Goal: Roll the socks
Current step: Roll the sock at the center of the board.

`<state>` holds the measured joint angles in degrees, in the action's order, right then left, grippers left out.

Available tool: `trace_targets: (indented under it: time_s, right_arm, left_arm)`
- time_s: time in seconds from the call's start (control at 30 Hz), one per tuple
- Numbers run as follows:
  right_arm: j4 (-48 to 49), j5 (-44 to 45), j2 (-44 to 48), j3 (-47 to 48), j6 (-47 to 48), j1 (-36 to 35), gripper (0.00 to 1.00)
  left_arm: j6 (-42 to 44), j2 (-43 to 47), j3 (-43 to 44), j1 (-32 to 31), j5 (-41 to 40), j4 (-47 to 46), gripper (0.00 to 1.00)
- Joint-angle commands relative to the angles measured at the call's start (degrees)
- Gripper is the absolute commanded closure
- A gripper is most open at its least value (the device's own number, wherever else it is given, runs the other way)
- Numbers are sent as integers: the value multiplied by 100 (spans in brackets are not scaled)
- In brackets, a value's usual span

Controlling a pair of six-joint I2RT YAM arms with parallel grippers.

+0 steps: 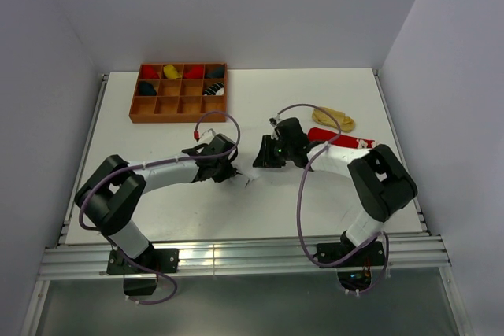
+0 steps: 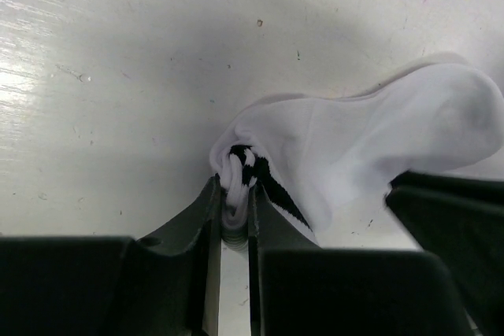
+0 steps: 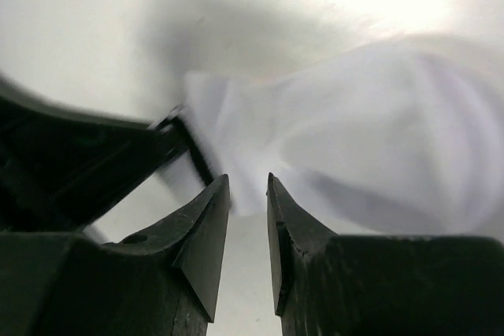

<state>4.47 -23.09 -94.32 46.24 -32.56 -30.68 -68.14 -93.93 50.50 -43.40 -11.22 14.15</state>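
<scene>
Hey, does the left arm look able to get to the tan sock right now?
Probably not. The left gripper is shut on the white sock, and the right arm lies between it and the tan sock at the far right.

A brown wooden compartment tray (image 1: 177, 119) sits at the far left of a white tabletop (image 1: 299, 92), a yellow fabric bundle (image 1: 170, 72) between two red fabric bundles (image 1: 150, 72) in its back row.
</scene>
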Motion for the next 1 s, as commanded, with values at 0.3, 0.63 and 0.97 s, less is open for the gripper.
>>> trace_targets:
  time_s: [0.3,0.63,0.97]
  right_arm:
    - [-921,1448,-938,1132,627,273,67]
    - [-44,1114,288,424,1190,-52,64]
    - [1389,2730,1592,-1257,1858,-1967,50]
  left_arm:
    - [582,-99,258,-160,-126,860,100]
    - [679,-432,671,-169,-179,1212,100]
    - [767,-785,1199,-169,-108,1599,100]
